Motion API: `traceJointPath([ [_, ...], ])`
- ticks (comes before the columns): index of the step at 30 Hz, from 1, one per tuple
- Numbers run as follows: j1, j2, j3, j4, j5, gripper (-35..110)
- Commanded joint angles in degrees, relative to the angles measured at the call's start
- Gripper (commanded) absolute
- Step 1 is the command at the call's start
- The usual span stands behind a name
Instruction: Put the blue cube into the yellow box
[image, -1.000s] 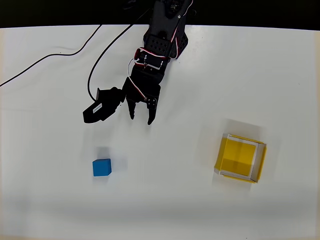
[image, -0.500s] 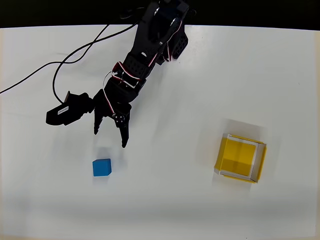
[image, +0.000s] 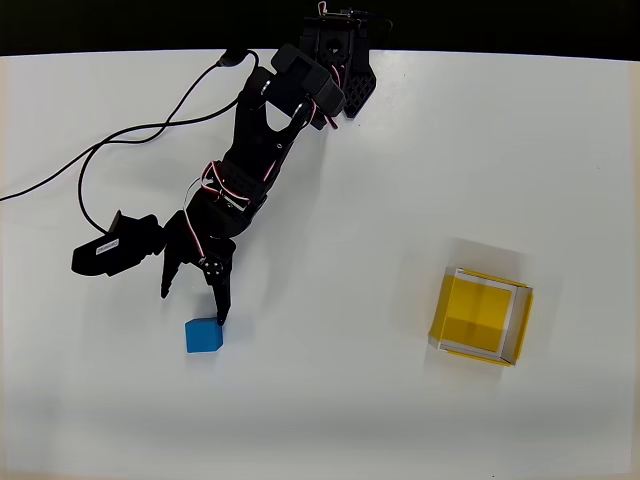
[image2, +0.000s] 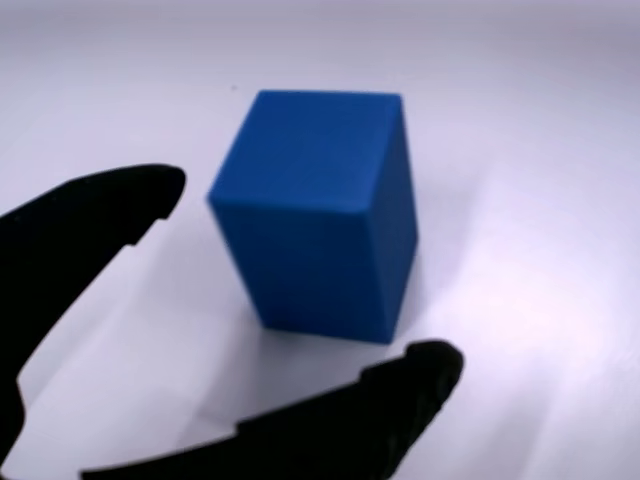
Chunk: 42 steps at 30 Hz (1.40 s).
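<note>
Reaching down across a white table (image: 560, 150), the black arm (image: 265, 130) holds its gripper (image: 193, 306) just above the blue cube (image: 203, 335) in the overhead view, with the fingers spread wide and nothing between them. One fingertip (image: 221, 319) sits at the cube's upper right corner; whether it touches cannot be told from above. The other points at bare table to the cube's upper left. In the wrist view the cube (image2: 320, 215) stands on the white surface close ahead of the gripper (image2: 305, 275), one dark finger (image2: 80, 235) to its left and the other finger (image2: 330, 420) below it, both apart from its faces. The cube lies in the lower left part of the table, well apart from the yellow box (image: 480, 315), which sits open-topped at the right, slightly turned, its white-edged walls around a yellow floor. Black cables (image: 120, 135) trail from the arm toward the table's left edge.
</note>
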Motion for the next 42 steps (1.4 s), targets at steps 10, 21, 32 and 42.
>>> traceJointPath([
  [10, -3.43, -12.39, -19.95, -7.29, -1.23, 47],
  [21, -4.48, -17.75, -24.17, -5.8, -1.05, 34],
  [32, -4.66, -17.67, -23.55, -3.16, -1.67, 15],
  [42, -11.95, 4.39, -13.18, 1.93, 2.11, 16],
])
